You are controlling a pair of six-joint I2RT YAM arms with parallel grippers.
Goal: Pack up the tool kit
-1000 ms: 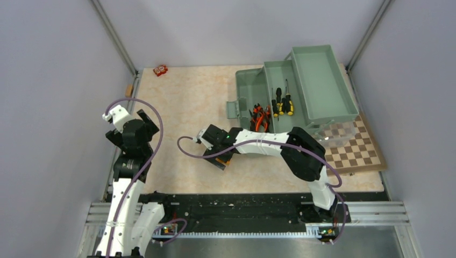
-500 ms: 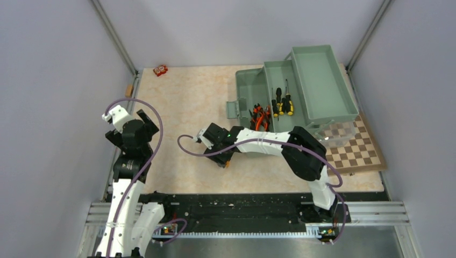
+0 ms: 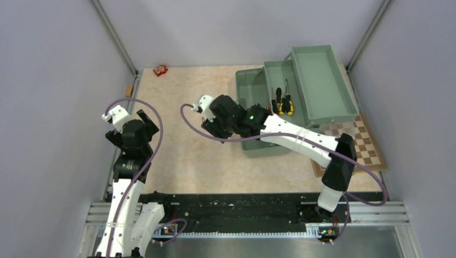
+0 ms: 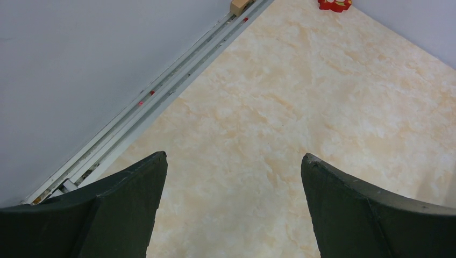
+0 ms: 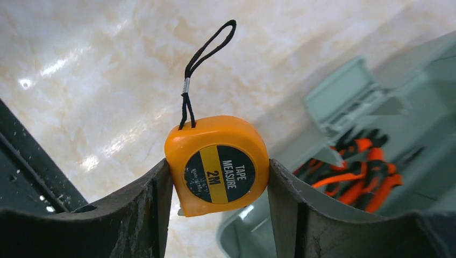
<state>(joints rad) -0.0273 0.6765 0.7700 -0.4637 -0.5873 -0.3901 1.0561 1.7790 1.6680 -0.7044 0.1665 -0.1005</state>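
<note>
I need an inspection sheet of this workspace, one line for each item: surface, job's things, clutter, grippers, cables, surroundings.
Surface: marbled beige table, glossy reflections.
Job's things: green toolbox open; screwdrivers and pliers inside; tape measure not yet inside.
Clutter: chessboard beside the toolbox; small red item and tan block at the far-left edge.
Grippers: left gripper open, empty; right gripper shut on the tape measure.
Cables: purple cables loop off both arms.
Surroundings: grey walls, metal rails.
</note>
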